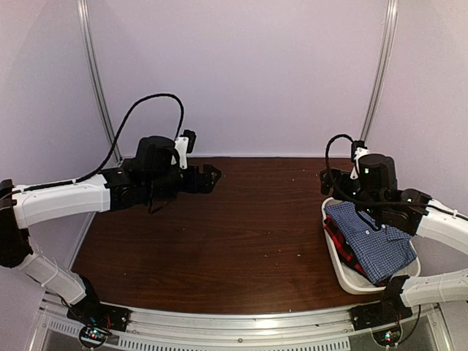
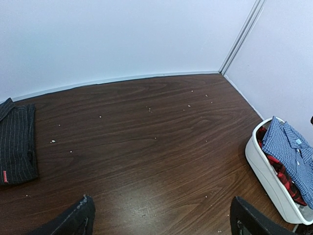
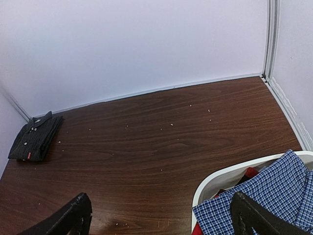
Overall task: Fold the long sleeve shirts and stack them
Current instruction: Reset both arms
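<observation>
A black pinstriped shirt (image 2: pixel 17 142) lies folded at the far left of the table, and shows small in the right wrist view (image 3: pixel 35 137); the top view hides it behind my left arm. A blue-white check shirt (image 1: pixel 369 234) (image 2: pixel 288 149) (image 3: pixel 266 196) lies on top of a red-and-dark shirt (image 1: pixel 338 238) (image 2: pixel 283 177) inside the white tub (image 1: pixel 344 274) (image 2: pixel 266 176) (image 3: pixel 220 178). My left gripper (image 1: pixel 215 178) (image 2: pixel 161 220) hovers open over bare wood, holding nothing. My right gripper (image 1: pixel 327 183) (image 3: pixel 161 218) is open at the tub's far left corner, one finger over the check shirt.
Pale walls close the table at the back and on both sides, with metal frame posts (image 1: pixel 95 80) (image 1: pixel 380 73) in the back corners. The dark wood tabletop (image 1: pixel 241 241) carries small pale crumbs. A metal rail (image 1: pixel 234 333) runs along the near edge.
</observation>
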Motion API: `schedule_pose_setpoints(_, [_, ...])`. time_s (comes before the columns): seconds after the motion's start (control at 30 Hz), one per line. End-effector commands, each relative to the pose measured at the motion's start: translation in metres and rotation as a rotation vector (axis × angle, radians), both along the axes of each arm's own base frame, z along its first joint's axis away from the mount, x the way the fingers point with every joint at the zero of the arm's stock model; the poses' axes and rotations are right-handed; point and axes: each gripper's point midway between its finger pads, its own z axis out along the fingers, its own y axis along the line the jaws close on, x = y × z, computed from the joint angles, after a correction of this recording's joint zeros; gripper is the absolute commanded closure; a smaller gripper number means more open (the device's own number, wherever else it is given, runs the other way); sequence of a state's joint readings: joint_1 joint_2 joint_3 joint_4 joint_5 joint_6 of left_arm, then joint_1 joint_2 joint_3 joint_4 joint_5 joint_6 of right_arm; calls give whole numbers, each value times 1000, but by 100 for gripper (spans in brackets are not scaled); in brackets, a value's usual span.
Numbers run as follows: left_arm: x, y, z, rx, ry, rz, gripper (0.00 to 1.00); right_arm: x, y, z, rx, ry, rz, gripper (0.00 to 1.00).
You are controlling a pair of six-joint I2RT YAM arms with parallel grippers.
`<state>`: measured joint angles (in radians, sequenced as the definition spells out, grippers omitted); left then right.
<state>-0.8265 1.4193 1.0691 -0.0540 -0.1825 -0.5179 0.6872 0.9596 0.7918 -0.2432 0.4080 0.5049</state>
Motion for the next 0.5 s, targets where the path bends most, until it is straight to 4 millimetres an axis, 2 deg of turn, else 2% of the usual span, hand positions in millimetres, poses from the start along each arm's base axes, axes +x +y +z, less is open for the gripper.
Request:
schedule_pose_setpoints(0.0, [2, 0, 15, -36, -44, 8, 2, -1, -8, -1, 1, -4, -32, 0])
schedule_pose_setpoints(0.47, [2, 1, 12, -34, -38, 11, 2, 0, -5, -2, 1, -1, -21, 0])
